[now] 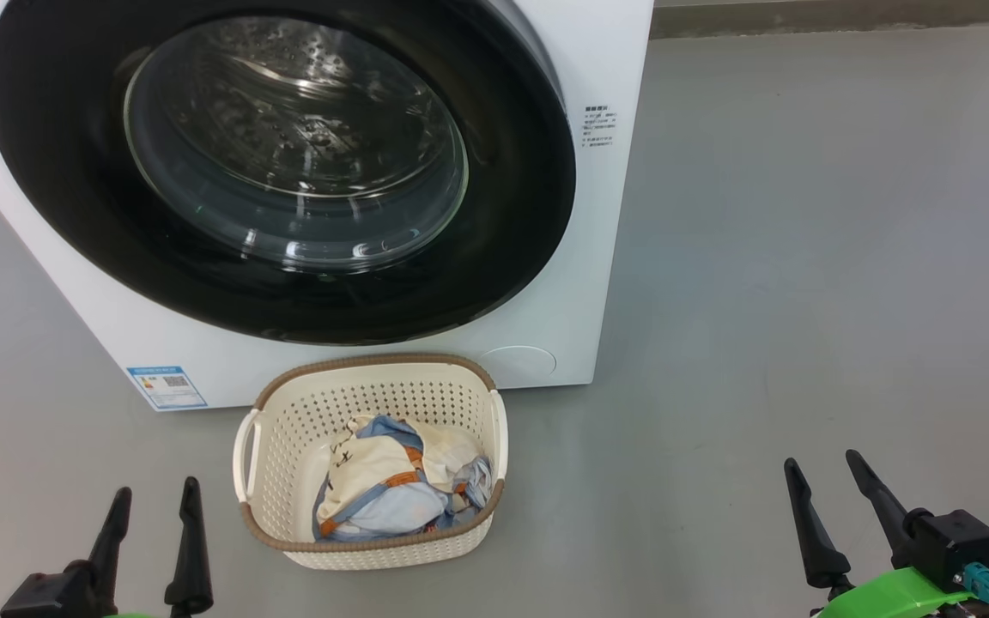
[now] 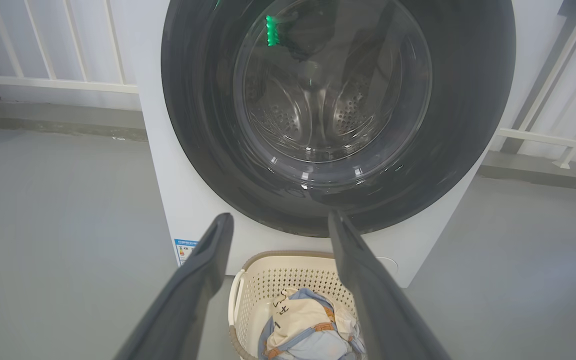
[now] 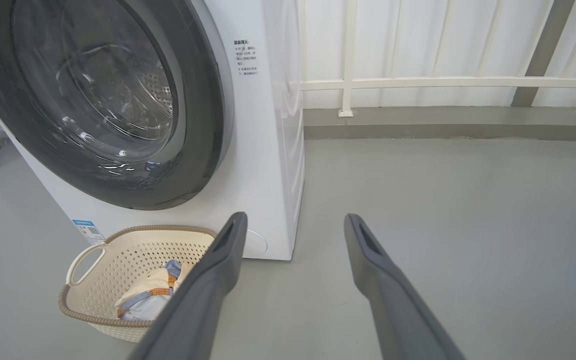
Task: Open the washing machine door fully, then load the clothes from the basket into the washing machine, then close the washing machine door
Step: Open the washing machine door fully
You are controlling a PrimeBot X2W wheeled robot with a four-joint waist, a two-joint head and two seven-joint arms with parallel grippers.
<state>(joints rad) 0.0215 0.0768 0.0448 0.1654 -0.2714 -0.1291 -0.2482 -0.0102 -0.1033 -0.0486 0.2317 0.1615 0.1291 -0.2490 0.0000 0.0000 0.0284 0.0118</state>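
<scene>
- Against the front of the washing machine (image 1: pixel 606 283): washing machine door (image 1: pixel 57 172) apparently closed, black ring round the glass bowl, steel drum visible through the glass. Opening step judged not yet begun.
- On the grey floor (image 1: pixel 803 257) just before the machine, under the door's lower edge: basket (image 1: pixel 374 364), probably set there to keep the carry to the drum short.
- Inside the basket: clothes (image 1: pixel 391 489), cream cloth bunched over blue fabric with orange touches, heaped toward the near side.
- Low at the head view's left: left gripper (image 1: pixel 157 487), fingers spread wide, gripping nothing, clear of the basket; in its wrist view aimed at the door's lower rim, likely readied for the pull.
- Low at the right: right gripper (image 1: pixel 822 460), equally wide and empty, well apart from basket and machine, pointed past the machine's corner.
- Hard to make out: handle and hinge of the door; latched or merely resting, cannot tell.
- Cut off: machine's top in the head view.
- Hidden: lower layers of the bundle, so number of garments unclear; part of the basket behind each arm's own fingers in the wrist views.
</scene>
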